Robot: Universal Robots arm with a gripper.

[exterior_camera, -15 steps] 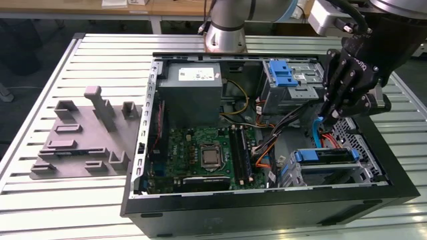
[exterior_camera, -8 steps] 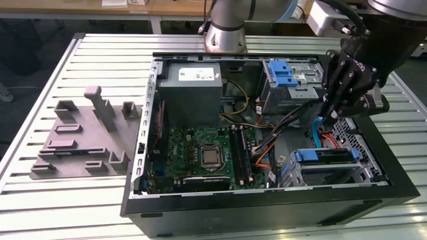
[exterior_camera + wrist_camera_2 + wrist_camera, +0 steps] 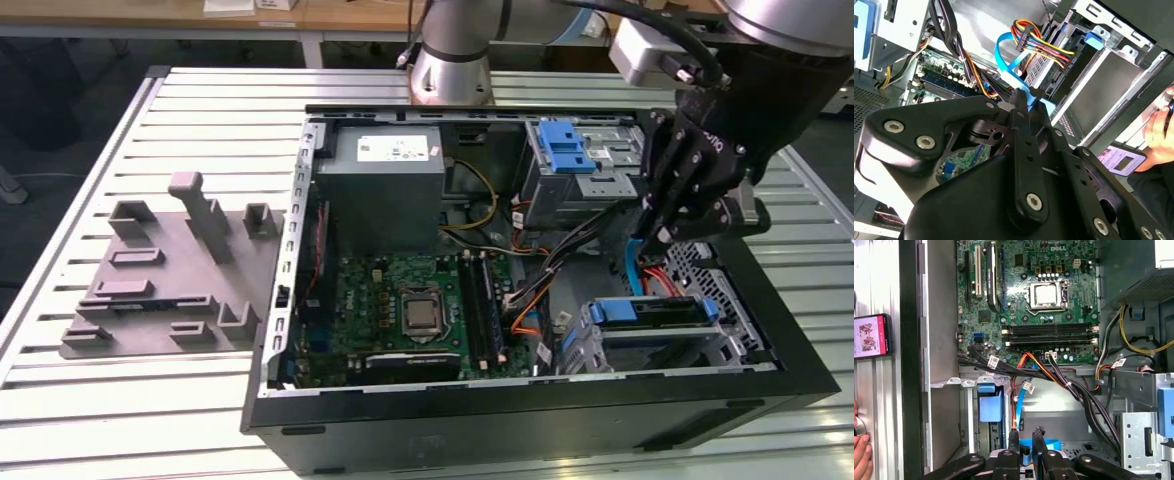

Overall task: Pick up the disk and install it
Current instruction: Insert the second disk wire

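**While disk sits in bay, gripper is part open at cable**

Where the table (image 3: 80,400) lies at the exterior view's left, a grey fixture (image 3: 160,275) rests flat, just beside the case (image 3: 534,415). Case open on top. Inside, going right: board (image 3: 400,310), with the grey box (image 3: 380,190) behind it, then a cage (image 3: 581,170) with a blue latch, then loose wire bundles across the middle.

Gripper (image 3: 654,238) hangs inside the case near its right wall, low among the wires. Fingers (image 3: 1014,440) drawn almost together in both wrist views, only a slit between them. A blue cable (image 3: 630,268) runs up into that slit; the tips aren't clamped on it (image 3: 1021,97). Orange and black wires crowd close around the tips; little free room.

Disk (image 3: 654,315) sits in the bay at the case's near right corner, blue frame (image 3: 990,407) upward, below the gripper and apart from it.

Outside the case wall, the first wrist view shows a phone (image 3: 871,336) on the table and a hand (image 3: 861,455) near it.
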